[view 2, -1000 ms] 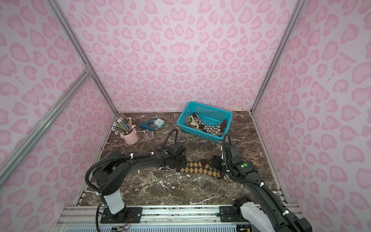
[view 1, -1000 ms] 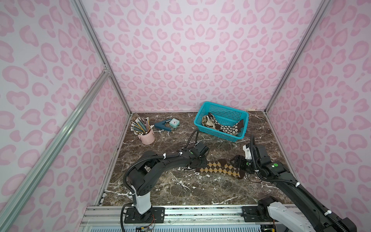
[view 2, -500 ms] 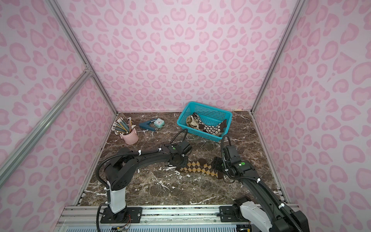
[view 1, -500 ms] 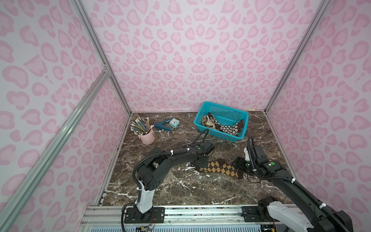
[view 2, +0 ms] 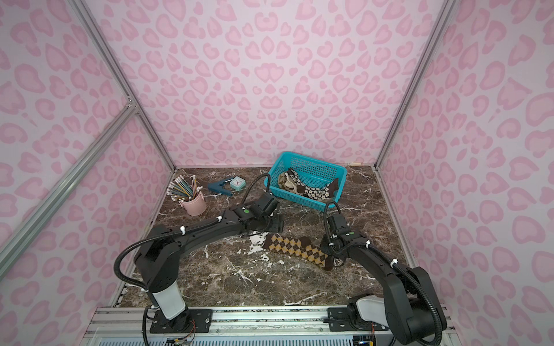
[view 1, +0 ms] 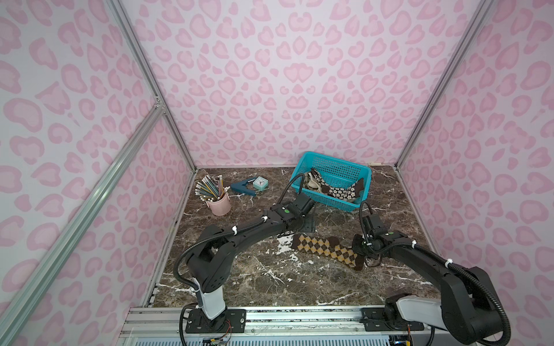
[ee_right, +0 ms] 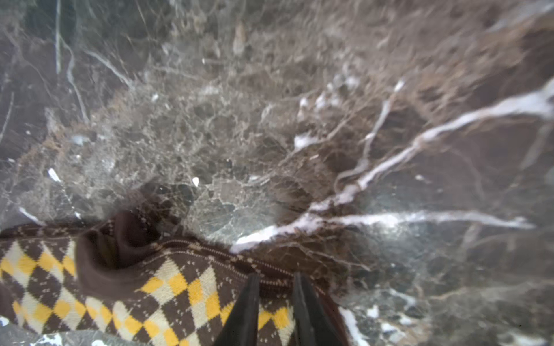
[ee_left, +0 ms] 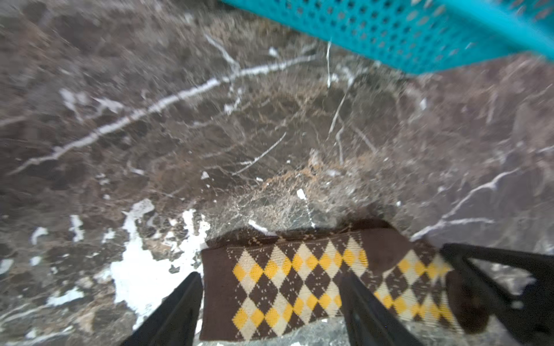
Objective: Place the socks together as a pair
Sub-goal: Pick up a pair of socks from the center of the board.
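Nearest the arm bases: bare stretch of dark marbled surface point(view 1: 269, 278).

Beyond it, right of centre: argyle sock point(view 1: 326, 250), flat on the surface, cuff toward the middle, toe toward the right arm. Along its far edge, in both wrist views, a strip of like-patterned fabric underneath; one sock or two, cannot tell.

At the toe end: right pincer point(ee_right: 275, 280), narrowed to a slit, tips down at the fabric. Pinching or merely touching, cannot tell.

At the cuff end: left pincer point(ee_left: 271, 277), spread wide, fingers straddling the cuff in the wrist view, nothing gripped.

Farther back, right of centre: teal basket point(view 1: 335, 202), with floral sock point(view 1: 341, 191) and cream sock point(view 1: 311, 184) heaped inside, well apart from the argyle one.

Far left: pink cup of pencils point(view 1: 220, 205). Behind it, near the back wall: blue stapler-like tool point(view 1: 242, 189) and small teal clock point(view 1: 260, 182), just beside each other.
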Tool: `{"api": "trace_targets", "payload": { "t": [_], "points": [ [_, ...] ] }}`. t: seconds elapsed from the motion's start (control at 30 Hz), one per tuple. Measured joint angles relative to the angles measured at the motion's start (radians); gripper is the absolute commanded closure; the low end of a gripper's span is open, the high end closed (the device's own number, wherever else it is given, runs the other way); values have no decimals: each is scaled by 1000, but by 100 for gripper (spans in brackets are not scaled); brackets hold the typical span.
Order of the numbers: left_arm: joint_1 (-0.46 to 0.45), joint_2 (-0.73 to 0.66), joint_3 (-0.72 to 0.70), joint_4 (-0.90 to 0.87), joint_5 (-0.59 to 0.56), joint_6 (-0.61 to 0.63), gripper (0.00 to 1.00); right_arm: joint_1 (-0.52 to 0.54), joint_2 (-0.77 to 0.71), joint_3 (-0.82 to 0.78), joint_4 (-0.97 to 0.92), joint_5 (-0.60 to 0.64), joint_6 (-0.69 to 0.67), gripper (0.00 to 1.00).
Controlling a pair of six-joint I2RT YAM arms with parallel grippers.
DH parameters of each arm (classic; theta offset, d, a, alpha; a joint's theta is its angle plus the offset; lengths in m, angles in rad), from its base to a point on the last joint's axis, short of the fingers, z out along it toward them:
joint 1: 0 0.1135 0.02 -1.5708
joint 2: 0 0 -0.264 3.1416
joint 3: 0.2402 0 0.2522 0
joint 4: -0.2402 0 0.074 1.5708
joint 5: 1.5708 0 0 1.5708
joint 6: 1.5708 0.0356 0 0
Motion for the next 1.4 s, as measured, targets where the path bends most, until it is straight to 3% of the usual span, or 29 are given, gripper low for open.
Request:
{"api": "trace_targets", "payload": {
  "t": [0.17, 0.4, 0.5, 0.77, 0.9, 1.03, 1.2, 1.4],
  "points": [
    [49, -170, -62, -10, 3, -24, 20, 121, -84, -98, 68, -14, 85, 75],
    [143, -402, -136, -54, -12, -40, 20, 398, -238, -197, 77, -103, 304, 76],
    [177, -474, -182, -79, -14, -36, 20, 507, -170, -180, 127, -132, 384, 73],
    [230, -630, -306, -133, -15, -25, 20, 705, 209, 92, 230, -213, 435, 67],
    [238, -662, -327, -153, -17, -17, 20, 731, 325, 245, 250, -265, 419, 56],
    [239, -693, -340, -158, 0, -18, 20, 732, 335, 321, 235, -320, 387, 42],
    [239, -753, -386, -158, 43, -43, 20, 682, 201, 333, 106, -353, 304, 34],
    [239, -808, -476, -161, 92, -86, 21, 503, 21, 291, -56, -390, 177, 32]
  ]
}}
